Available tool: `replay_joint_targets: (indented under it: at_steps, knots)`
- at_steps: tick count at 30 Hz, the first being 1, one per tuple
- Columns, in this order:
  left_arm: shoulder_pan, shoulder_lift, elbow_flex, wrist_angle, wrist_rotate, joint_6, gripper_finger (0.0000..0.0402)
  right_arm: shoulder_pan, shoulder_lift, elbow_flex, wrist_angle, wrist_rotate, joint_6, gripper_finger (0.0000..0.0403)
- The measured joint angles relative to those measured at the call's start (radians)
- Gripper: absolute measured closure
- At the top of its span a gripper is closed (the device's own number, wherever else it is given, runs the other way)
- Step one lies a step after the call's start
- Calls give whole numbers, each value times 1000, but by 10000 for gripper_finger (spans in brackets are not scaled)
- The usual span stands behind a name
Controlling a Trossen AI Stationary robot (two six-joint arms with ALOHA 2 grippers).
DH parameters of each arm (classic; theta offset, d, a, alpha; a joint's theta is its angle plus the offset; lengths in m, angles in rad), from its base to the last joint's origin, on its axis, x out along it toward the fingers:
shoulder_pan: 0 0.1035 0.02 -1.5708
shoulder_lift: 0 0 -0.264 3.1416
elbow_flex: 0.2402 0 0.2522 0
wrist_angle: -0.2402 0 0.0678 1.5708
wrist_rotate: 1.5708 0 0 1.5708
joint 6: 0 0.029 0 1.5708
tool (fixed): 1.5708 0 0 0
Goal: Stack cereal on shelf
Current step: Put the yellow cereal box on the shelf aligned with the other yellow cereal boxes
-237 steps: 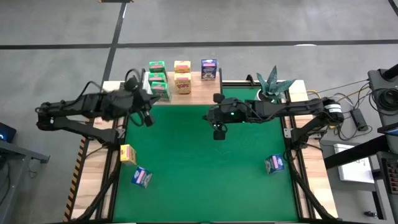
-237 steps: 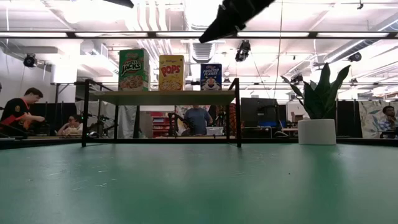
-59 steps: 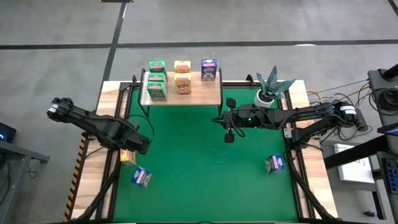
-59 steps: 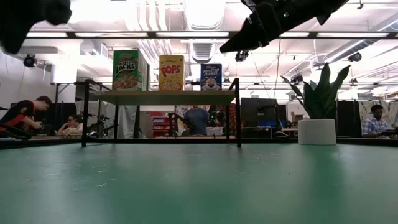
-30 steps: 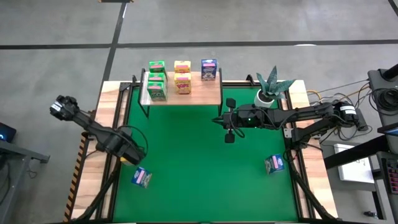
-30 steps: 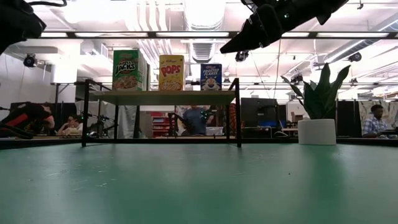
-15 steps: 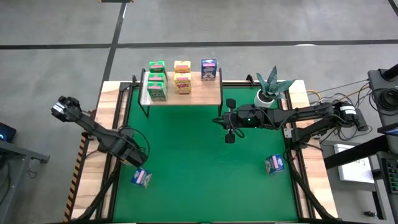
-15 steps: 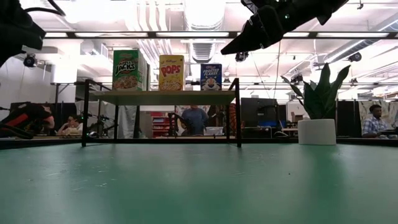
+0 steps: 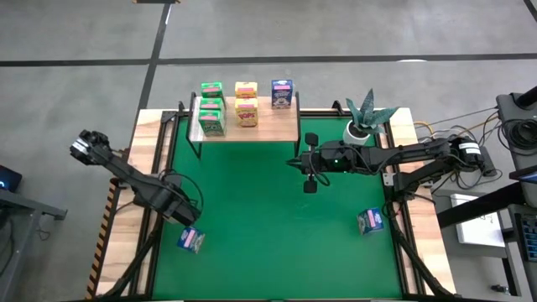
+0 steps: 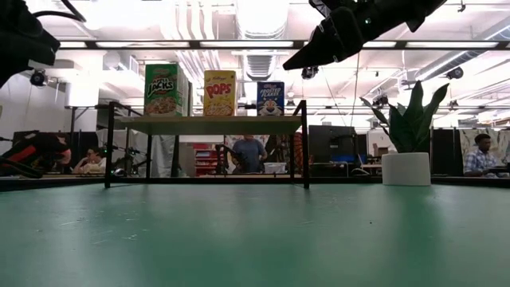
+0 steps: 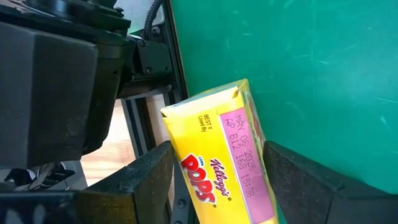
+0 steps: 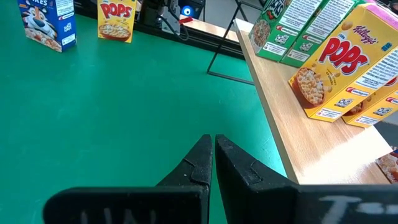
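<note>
A yellow cereal box [image 11: 221, 155] stands on the green mat by its left edge, also visible in the right wrist view [image 12: 115, 18]. My left gripper [image 9: 180, 211] hangs over it, pointing down and open, one finger [image 11: 146, 180] on each side of the box's pink top; whether they touch it I cannot tell. A blue box [image 9: 191, 240] lies just nearer. The shelf [image 9: 277, 126] at the far edge carries green [image 9: 211, 116], yellow [image 9: 246, 105] and blue [image 9: 283, 92] boxes. My right gripper [image 12: 213, 138] hovers shut over mid-mat [image 9: 309, 183], in front of the shelf.
Another blue box [image 9: 370, 221] lies near the mat's right edge. A potted plant [image 9: 367, 117] stands at the far right beside the shelf. Black frame rails [image 11: 146, 118] run along the mat's left side. People sit beyond the table [image 10: 32, 151].
</note>
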Motion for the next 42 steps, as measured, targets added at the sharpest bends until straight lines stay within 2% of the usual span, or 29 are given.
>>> replay_joint_targets:
  at_steps: [38,42]
  knots:
    - [0,10,2,16,1,5,171,0,0,0,-5,0,0,394]
    - [0,10,2,18,2,5,193,0,0,0,-5,0,0,394]
